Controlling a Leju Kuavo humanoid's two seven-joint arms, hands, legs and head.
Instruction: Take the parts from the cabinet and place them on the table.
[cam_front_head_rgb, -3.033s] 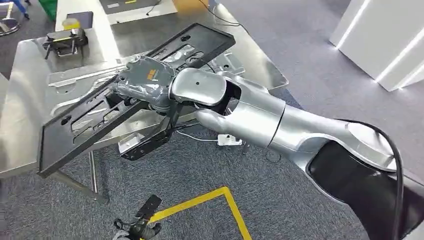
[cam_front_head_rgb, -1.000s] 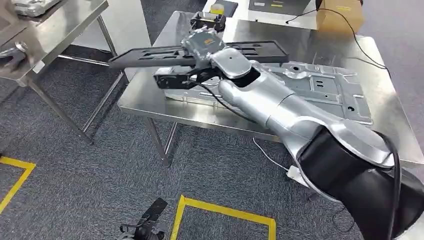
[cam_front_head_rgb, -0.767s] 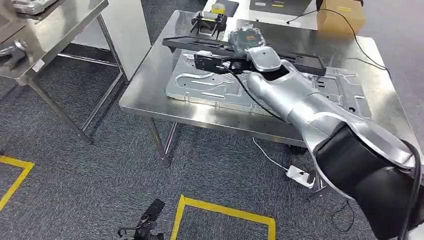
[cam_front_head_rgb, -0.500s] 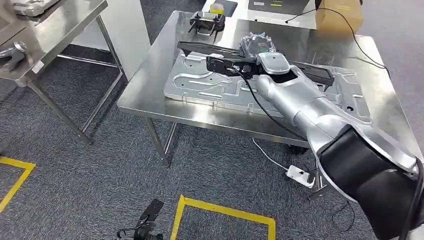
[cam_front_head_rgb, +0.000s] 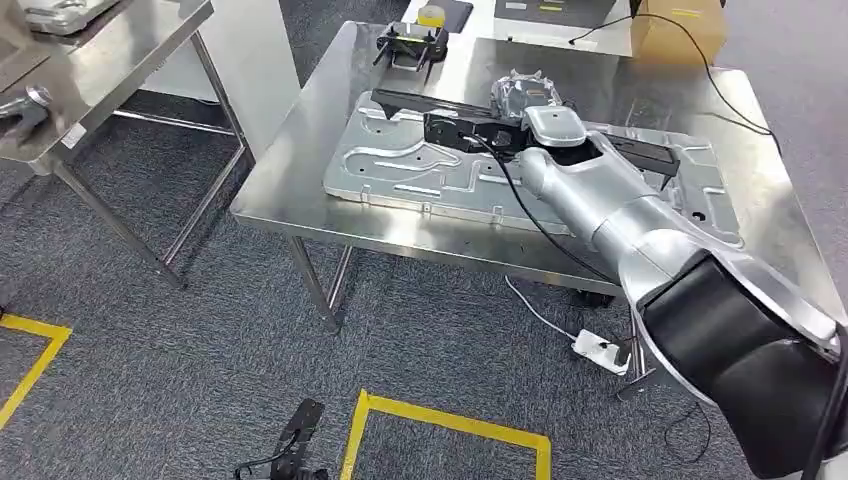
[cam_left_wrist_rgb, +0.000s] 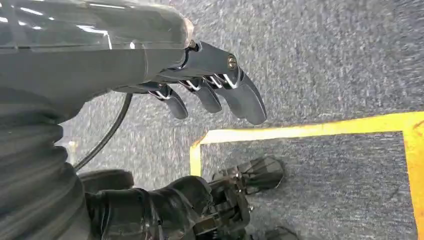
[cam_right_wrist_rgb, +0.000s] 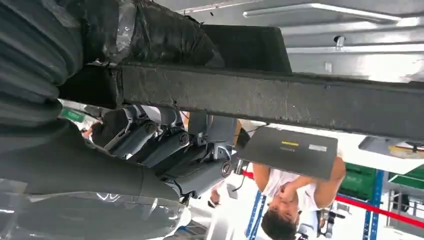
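While the left hand (cam_left_wrist_rgb: 200, 90) hangs with fingers (cam_left_wrist_rgb: 247, 102) loosely apart, the right hand (cam_front_head_rgb: 525, 100) grips the black frame (cam_front_head_rgb: 640, 152) over the table (cam_front_head_rgb: 290, 170)

Head camera looks down from high onto the steel table (cam_front_head_rgb: 300, 200), the right wrist camera sits tight behind its hand (cam_right_wrist_rgb: 165, 150) at that table, left wrist faces carpet (cam_left_wrist_rgb: 325, 60).

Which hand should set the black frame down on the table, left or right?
Right. The right hand already grips the black frame, holding it over the stamped metal panel on the steel table. The left hand hangs by the floor, holding nothing.
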